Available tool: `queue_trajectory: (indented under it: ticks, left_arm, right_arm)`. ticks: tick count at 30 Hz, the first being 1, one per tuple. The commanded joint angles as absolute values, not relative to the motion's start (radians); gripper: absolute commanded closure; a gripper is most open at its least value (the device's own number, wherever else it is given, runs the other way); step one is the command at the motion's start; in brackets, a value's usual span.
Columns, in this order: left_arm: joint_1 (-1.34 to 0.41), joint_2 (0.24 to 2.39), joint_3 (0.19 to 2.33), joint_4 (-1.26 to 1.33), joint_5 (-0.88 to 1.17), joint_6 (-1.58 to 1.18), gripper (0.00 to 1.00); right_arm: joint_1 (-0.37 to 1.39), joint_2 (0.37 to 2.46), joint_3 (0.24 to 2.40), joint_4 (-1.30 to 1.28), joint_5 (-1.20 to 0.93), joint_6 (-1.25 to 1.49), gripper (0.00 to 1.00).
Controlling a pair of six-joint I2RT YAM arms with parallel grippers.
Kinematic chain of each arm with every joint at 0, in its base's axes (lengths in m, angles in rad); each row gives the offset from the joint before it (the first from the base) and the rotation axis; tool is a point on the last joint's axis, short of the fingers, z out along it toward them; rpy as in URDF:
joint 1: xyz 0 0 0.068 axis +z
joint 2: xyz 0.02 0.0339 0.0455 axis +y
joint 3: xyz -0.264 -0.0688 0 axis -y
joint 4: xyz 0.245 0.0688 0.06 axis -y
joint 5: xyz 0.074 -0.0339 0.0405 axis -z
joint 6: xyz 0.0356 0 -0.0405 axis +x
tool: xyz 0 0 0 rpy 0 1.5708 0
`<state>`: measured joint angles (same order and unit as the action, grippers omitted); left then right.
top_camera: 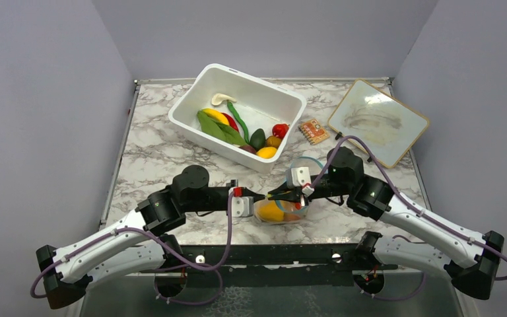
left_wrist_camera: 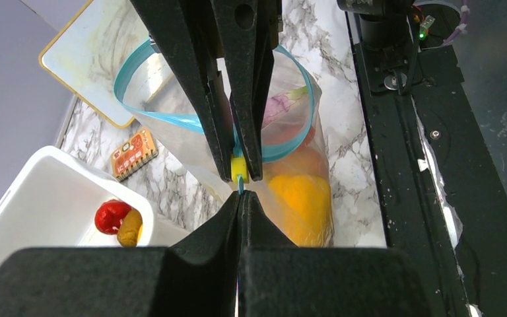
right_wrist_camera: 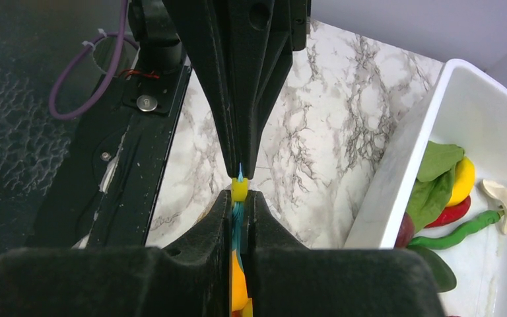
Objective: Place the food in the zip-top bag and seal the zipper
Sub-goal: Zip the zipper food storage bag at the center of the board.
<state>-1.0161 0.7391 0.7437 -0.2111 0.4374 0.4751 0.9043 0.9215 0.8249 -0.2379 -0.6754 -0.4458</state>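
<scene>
Meeting tip to tip just past the arm bases, both hands pinch one end of the bag's mouth. The left hand [left_wrist_camera: 239, 198] has its fingers pressed together on the light blue zipper [left_wrist_camera: 171, 119], right at the corner of the strip. Facing it, the right hand [right_wrist_camera: 239, 193] is clamped on the yellow slider [right_wrist_camera: 239, 189] on the same strip, and the two sets of fingertips nearly touch. The zip-top bag [top_camera: 280, 210] rests on the marble desk [top_camera: 152, 155] under them. Beyond the slider its mouth gapes in a wide loop. Inside are a yellow toy piece [left_wrist_camera: 302, 201] and an orange one [left_wrist_camera: 302, 160]. Farther back, a white tub [top_camera: 267, 105] holds more toy food [top_camera: 214, 117]. To its right are an orange spiral notebook and a small whiteboard [top_camera: 377, 122].
</scene>
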Motion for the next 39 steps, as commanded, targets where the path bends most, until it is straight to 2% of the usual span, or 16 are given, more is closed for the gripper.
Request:
queue_trajectory:
  ticks: [1, 10, 11, 13, 15, 19, 24, 26, 27, 29, 30, 31, 35, 39]
  left_arm:
    - [-1.012, 0.712, 0.755, -0.263, 0.464, 0.499, 1.0]
    - [-1.013, 0.695, 0.76, -0.264, 0.438, 0.482, 1.0]
    - [-1.012, 0.688, 0.738, -0.234, 0.436, 0.46, 0.94]
    - [-1.012, 0.68, 0.701, -0.156, 0.442, 0.43, 0.75]
    - [-1.012, 0.694, 0.679, -0.105, 0.474, 0.416, 0.65]
    - [-1.013, 0.765, 0.687, -0.094, 0.526, 0.423, 0.6]
    - [-1.012, 0.804, 0.69, -0.045, 0.496, 0.407, 0.57]
    - [-1.013, 0.812, 0.69, -0.028, 0.481, 0.411, 0.6]
    - [-1.013, 0.816, 0.69, -0.024, 0.471, 0.414, 0.66]
    - [-1.013, 0.823, 0.696, -0.023, 0.448, 0.413, 0.85]
    - [-1.012, 0.822, 0.698, -0.023, 0.437, 0.413, 0.95]
    - [-1.012, 0.819, 0.699, -0.024, 0.43, 0.411, 1.0]
    - [-1.013, 0.802, 0.706, -0.041, 0.41, 0.405, 1.0]
    - [-1.013, 0.785, 0.713, -0.046, 0.379, 0.389, 1.0]
  right_arm:
    - [0.904, 0.892, 0.824, -0.233, -0.67, -0.416, 0.99]
    - [0.904, 0.872, 0.834, -0.297, -0.617, -0.423, 0.99]
    - [0.904, 0.87, 0.835, -0.291, -0.623, -0.422, 0.99]
    - [0.904, 0.877, 0.836, -0.27, -0.637, -0.418, 0.99]
    - [0.904, 0.892, 0.845, -0.254, -0.664, -0.415, 0.99]
    - [0.903, 0.918, 0.86, -0.233, -0.699, -0.406, 0.99]
    - [0.904, 0.924, 0.855, -0.211, -0.712, -0.4, 0.99]
    - [0.904, 0.925, 0.853, -0.206, -0.713, -0.396, 0.99]
    - [0.904, 0.923, 0.851, -0.202, -0.712, -0.393, 0.99]
    - [0.905, 0.92, 0.85, -0.206, -0.705, -0.39, 0.98]
    - [0.904, 0.917, 0.852, -0.216, -0.694, -0.39, 0.96]
    - [0.904, 0.915, 0.857, -0.229, -0.677, -0.389, 0.92]
    - [0.904, 0.886, 0.892, -0.311, -0.595, -0.381, 0.62]
    - [0.904, 0.866, 0.962, -0.384, -0.625, -0.419, 0.41]
